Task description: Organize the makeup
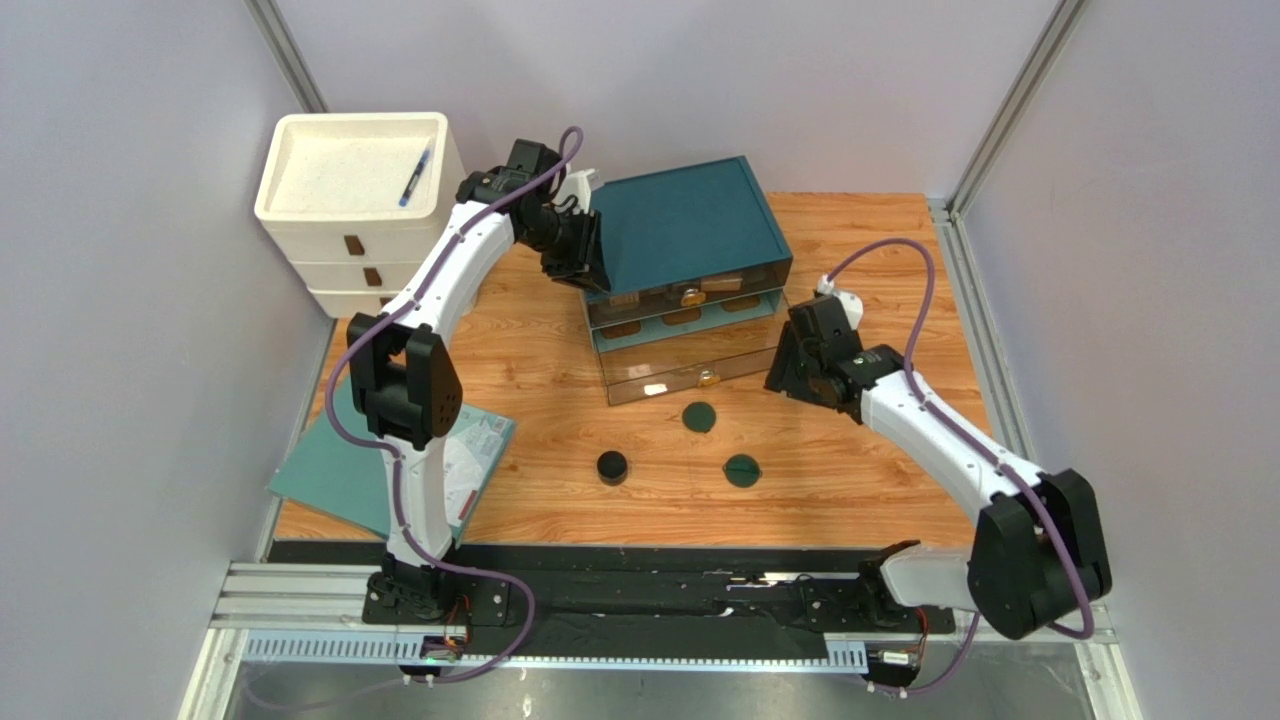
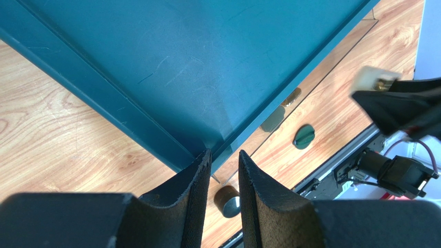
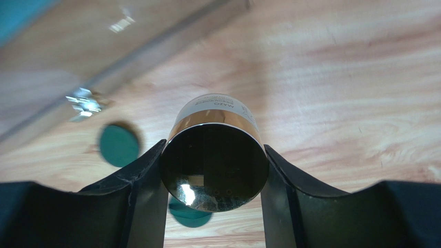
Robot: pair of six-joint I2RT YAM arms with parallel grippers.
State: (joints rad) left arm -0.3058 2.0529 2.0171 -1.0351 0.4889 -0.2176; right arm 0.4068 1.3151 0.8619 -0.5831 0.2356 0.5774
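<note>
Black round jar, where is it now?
Top view: black round jar on the table, left of the nearer dark green disc, before the drawer organizer.

Bright, even light, soft shadows; a glint on the dark-capped bottle (image 3: pixel 214 168), right wrist background blurred.

A robotics lab cell: grey panel walls (image 1: pixel 120 375), aluminium frame posts (image 1: pixel 1014 105), wooden table (image 1: pixel 872 465).

I count two dark green discs (image 1: pixel 697 416) (image 1: pixel 741 471), one black round jar (image 1: pixel 612 468), one gold-banded jar (image 3: pixel 215 155), one blue pen (image 1: pixel 415 177), one teal booklet (image 1: pixel 338 473), two boxes with drawers (image 1: pixel 353 228) (image 1: pixel 684 225)
</note>
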